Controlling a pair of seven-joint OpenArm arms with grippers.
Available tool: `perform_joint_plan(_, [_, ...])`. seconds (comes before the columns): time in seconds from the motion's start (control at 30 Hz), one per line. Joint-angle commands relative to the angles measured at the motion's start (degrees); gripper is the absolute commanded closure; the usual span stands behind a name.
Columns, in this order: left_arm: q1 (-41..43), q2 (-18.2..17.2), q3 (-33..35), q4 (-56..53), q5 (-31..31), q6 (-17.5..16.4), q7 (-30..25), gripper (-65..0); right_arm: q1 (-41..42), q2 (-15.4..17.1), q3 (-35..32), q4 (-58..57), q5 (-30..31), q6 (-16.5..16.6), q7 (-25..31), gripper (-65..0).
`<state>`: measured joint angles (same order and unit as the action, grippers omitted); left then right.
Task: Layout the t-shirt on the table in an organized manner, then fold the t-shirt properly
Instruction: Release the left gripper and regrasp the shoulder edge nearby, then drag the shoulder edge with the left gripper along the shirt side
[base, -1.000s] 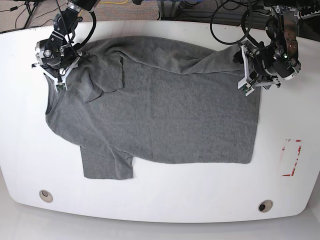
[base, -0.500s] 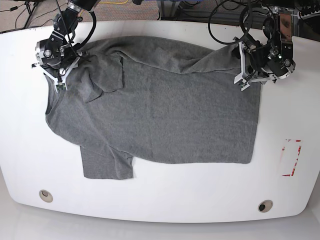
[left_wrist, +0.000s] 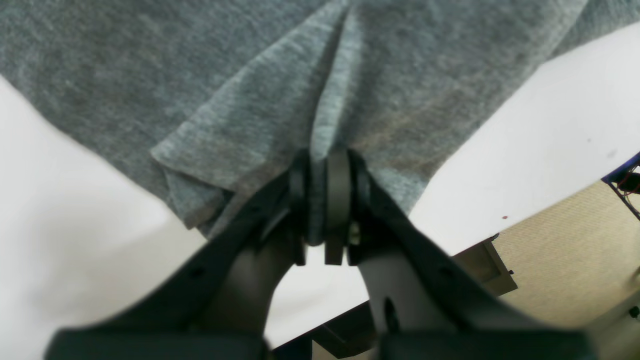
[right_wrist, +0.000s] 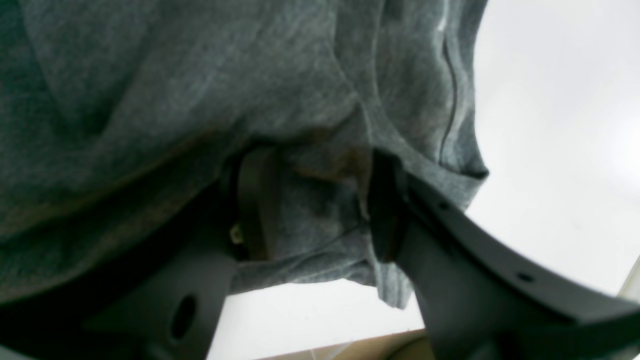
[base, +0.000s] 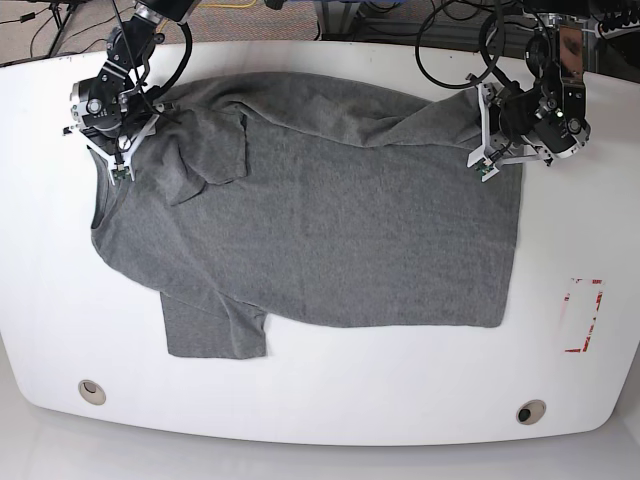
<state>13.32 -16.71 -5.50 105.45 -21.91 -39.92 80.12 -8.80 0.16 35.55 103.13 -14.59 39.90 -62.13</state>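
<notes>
Two grippers hold the far edge of the t-shirt (base: 310, 210), one at each end, and you are looking down from the base view. The shirt lies mostly flat on the table (base: 330, 400), its long axis running left to right across the picture, collar end at the left, hem at the right.

At the far left corner your right gripper (base: 122, 150) sits on the bunched shoulder cloth. In its wrist view the fingers (right_wrist: 252, 200) stand apart with a thick wad of fabric filling the gap between them; whether they are pressing on it or only straddling it, you cannot tell. A sleeve near this gripper lies folded back onto the chest.

Moving right, a raised ridge of cloth runs along the far edge toward the other arm.

At the far right corner your left gripper (base: 488, 155) is clenched on the hem corner. Its wrist view shows the pads (left_wrist: 337, 195) nearly meeting with a thin pleat of shirt pinched between them, fabric spreading away from the tips.

So the shirt's body lies toward the near table edge from both grippers, and each arm is nearest its own corner. Spreading them apart along that long axis looks the likely way to take out the ridge.
</notes>
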Motion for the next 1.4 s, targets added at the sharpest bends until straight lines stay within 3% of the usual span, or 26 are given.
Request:
perform_joint_plan(0.0, [-0.53, -0.83, -0.35, 1.06, -0.20, -0.08, -0.12, -1.4, 0.23, 0.32, 0.10, 0.82, 0.13, 0.10, -0.07, -27.0])
perform_joint_plan(0.53, [-1.23, -0.83, -4.31, 7.65, -0.64, -0.08, -0.12, -1.1, 0.23, 0.32, 0.10, 0.82, 0.13, 0.10, -0.07, -27.0])
perform_joint_plan(1.37, [-18.82, -5.84, -6.33, 6.60, 0.24, -0.08, -0.12, -1.7, 0.23, 0.41, 0.10, 0.82, 0.13, 0.10, -0.07, -27.0])
